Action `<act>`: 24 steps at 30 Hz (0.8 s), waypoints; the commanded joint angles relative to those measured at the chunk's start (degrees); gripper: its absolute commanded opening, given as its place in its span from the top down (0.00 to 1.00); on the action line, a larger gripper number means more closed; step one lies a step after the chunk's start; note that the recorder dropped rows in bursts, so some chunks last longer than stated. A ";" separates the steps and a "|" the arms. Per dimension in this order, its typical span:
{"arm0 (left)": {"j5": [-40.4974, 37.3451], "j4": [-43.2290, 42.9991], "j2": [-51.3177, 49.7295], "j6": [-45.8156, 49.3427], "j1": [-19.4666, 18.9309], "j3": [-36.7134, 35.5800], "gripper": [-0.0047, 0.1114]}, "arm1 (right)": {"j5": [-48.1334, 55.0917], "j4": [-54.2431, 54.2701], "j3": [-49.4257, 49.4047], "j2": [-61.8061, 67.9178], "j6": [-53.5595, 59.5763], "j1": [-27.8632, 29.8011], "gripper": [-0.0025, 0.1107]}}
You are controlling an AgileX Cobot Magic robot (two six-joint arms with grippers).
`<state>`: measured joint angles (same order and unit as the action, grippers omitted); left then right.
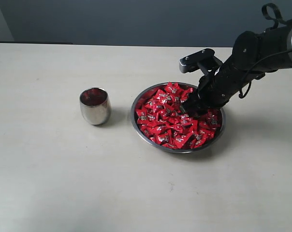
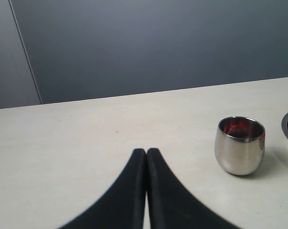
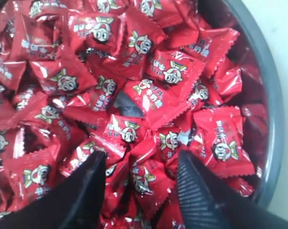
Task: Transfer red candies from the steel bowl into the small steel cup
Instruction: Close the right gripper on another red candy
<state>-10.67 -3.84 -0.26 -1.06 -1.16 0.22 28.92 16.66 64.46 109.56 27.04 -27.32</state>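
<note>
The steel bowl (image 1: pixel 219 129) sits right of centre, heaped with red candies (image 1: pixel 165 118). My right gripper (image 1: pixel 190 108) is down in the pile near the bowl's far right side. In the right wrist view it (image 3: pixel 141 164) is open, its fingers (image 3: pixel 196 191) pressed among the candies (image 3: pixel 153 95) with one candy (image 3: pixel 144 183) lying between them. The bowl's rim (image 3: pixel 270 109) shows at the edge. The small steel cup (image 1: pixel 94 106) stands left of the bowl with red showing inside. My left gripper (image 2: pixel 146 155) is shut on nothing above the table, the cup (image 2: pixel 239 145) off to one side.
A pale table (image 1: pixel 54 179) carries everything, with a dark wall (image 1: pixel 112 19) behind its far edge. The right arm (image 1: pixel 262 53) reaches in from the right over the bowl. The left arm does not show in the exterior view.
</note>
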 commanded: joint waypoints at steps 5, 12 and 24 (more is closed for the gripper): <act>0.32 -0.06 0.26 -0.07 0.19 -0.22 0.96 | -0.80 -0.22 -0.20 0.00 0.22 0.64 0.57; 0.32 -0.06 0.26 -0.07 0.19 -0.22 0.96 | -0.06 -0.22 -0.20 0.00 -0.05 0.64 0.57; 0.32 -0.06 0.26 -0.07 0.19 -0.22 0.96 | 1.20 2.92 -0.20 0.00 0.18 2.66 0.57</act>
<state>-10.67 -3.84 -0.26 -1.06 -1.16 0.22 29.34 18.09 64.46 109.56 26.89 -25.08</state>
